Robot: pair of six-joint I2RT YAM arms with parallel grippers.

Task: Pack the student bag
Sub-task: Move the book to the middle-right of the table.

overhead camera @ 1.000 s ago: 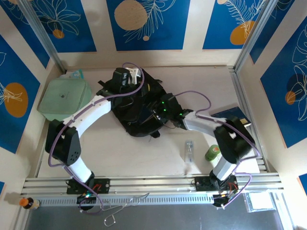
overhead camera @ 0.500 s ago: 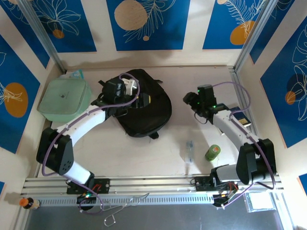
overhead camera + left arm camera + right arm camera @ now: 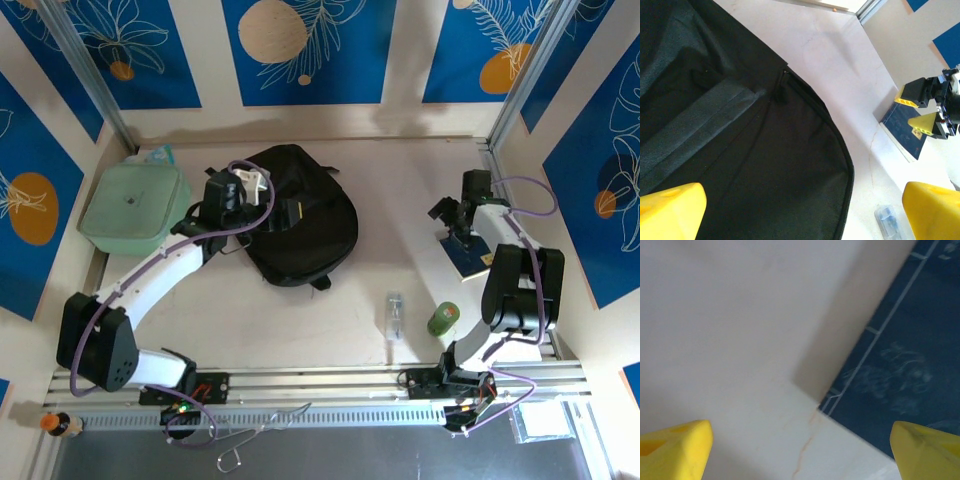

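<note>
Top external view: we're seeing the student bag [image 3: 300, 225] lying flat on the worktop [image 3: 330, 300], far side, a bit left of ctr, w/ the pale green container [image 3: 135, 205] close by on its left. We're reading the left jaws as wide open & gripping nothing, hanging over the bag's left part. Left wrist view is showing black fabric and a zip seam [image 3: 847, 170] btwn the yellow fingertips [image 3: 670, 210], w/ no open mouth that we're able to make out. The right jaws are likewise standing open & empty, hovering over a corner of a dark blue book [image 3: 467, 255] at the right side of the worktop, apparently not touching it.

We're judging the packing as far from done. The dark blue book, a green can [image 3: 443, 318] and a small clear bottle [image 3: 395, 315] are all lying outside the bag, near-right. Whether anything is sitting inside already, we're unable to say. Left to do, prob.: opening the bag, bringing each item over & in, then zipping up.
</note>
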